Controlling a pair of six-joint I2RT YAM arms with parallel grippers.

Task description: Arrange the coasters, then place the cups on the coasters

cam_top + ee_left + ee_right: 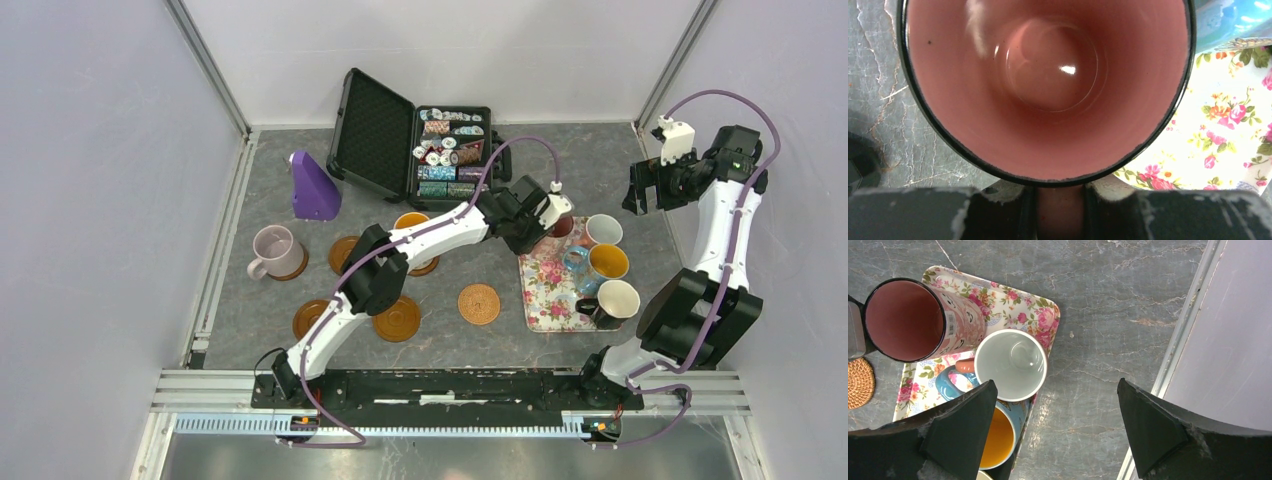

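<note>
My left gripper (1060, 215) is closed narrow on the handle of the pink cup (1048, 100). The handle sits between the two fingers, and I look straight down into the cup. This cup is at the far left corner of the flowered tray (1043, 315), partly over the gray surface (878, 100). I cannot tell if its bottom touches the tray.

My right gripper (1055, 385) is wide open and holds nothing. It hangs above the surface just right of the tray.

On the tray stand the white cup (1010, 365), the blue cup (998, 437) with yellow inside, and the black cup (615, 300).

To the left, the lilac cup (273, 250) and the cup with orange inside (411, 221) each sit on a brown coaster. Three more brown coasters (397, 318) and the tan coaster (479, 304) lie bare on the surface.
</note>
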